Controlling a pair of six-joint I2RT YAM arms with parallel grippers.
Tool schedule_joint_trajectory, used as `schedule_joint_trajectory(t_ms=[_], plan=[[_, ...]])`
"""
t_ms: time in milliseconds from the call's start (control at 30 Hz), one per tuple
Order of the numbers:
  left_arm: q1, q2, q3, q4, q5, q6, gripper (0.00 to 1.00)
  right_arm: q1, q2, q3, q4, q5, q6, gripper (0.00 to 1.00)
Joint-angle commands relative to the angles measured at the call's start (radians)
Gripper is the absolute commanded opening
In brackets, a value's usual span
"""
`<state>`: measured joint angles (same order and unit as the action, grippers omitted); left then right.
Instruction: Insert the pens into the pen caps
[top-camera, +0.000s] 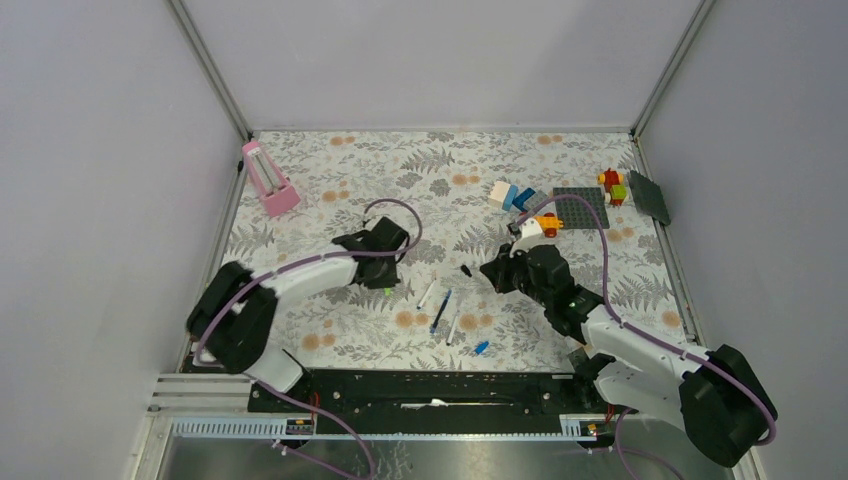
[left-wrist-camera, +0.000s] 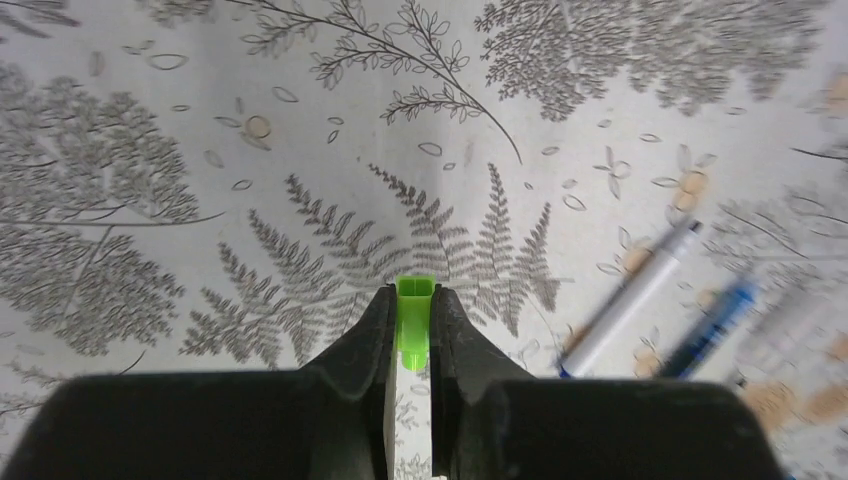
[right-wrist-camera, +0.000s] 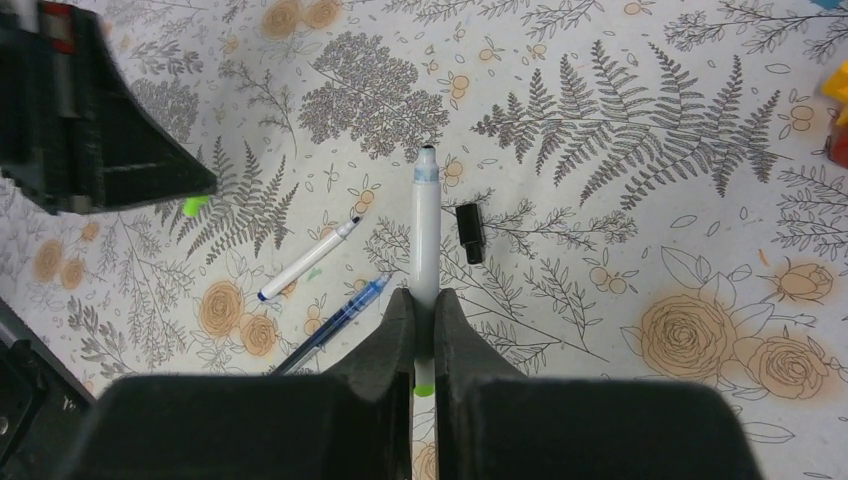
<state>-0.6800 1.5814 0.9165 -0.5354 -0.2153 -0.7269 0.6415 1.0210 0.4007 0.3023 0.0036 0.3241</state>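
My left gripper (left-wrist-camera: 416, 292) is shut on a bright green pen cap (left-wrist-camera: 416, 318), held low over the cloth; in the top view the cap (top-camera: 388, 290) shows at its fingertips. My right gripper (right-wrist-camera: 425, 298) is shut on a white pen (right-wrist-camera: 426, 225) with a green rear end, its tip pointing away from me. On the cloth lie a white pen (right-wrist-camera: 305, 259), a dark blue pen (right-wrist-camera: 335, 322) and a black cap (right-wrist-camera: 469, 232). The top view also shows another white pen (top-camera: 453, 328) and a light blue cap (top-camera: 481, 348).
A pink holder (top-camera: 268, 178) stands at the back left. Toy bricks (top-camera: 510, 195) lie at the back, next to a grey baseplate (top-camera: 582, 207) and a dark plate (top-camera: 650, 197). Walls enclose the table on three sides.
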Motion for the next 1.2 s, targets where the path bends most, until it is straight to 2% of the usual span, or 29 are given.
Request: schedule_joint_trajectory(t_ms=[0, 167, 233, 300, 433, 667, 800, 967, 1167], plan=[[0.013, -0.237, -0.102, 0.183, -0.050, 0.011, 0.00, -0.023, 0.035, 0.057, 0.033, -0.114, -0.036, 0.00], [0.044, -0.489, -0.243, 0.440, -0.076, -0.017, 0.00, -0.014, 0.053, 0.087, 0.069, -0.153, -0.011, 0.00], [0.051, -0.602, -0.326, 0.581, -0.082, -0.025, 0.00, 0.008, 0.080, 0.137, 0.053, -0.135, -0.001, 0.00], [0.065, -0.682, -0.366, 0.649, -0.062, -0.023, 0.00, 0.057, 0.120, 0.203, 0.018, -0.097, -0.013, 0.00], [0.106, -0.727, -0.326, 0.629, 0.004, -0.011, 0.00, 0.132, 0.189, 0.302, 0.010, -0.072, -0.010, 0.00], [0.312, -0.743, -0.304, 0.693, 0.328, -0.121, 0.00, 0.198, 0.284, 0.435, 0.011, -0.068, 0.048, 0.00], [0.388, -0.747, -0.273, 0.712, 0.445, -0.130, 0.00, 0.223, 0.320, 0.510, -0.028, -0.078, 0.047, 0.00], [0.390, -0.743, -0.211, 0.681, 0.474, -0.113, 0.00, 0.231, 0.347, 0.566, -0.045, -0.110, 0.061, 0.00], [0.325, -0.767, -0.127, 0.557, 0.364, -0.033, 0.00, 0.236, 0.369, 0.613, -0.069, -0.137, 0.067, 0.00]])
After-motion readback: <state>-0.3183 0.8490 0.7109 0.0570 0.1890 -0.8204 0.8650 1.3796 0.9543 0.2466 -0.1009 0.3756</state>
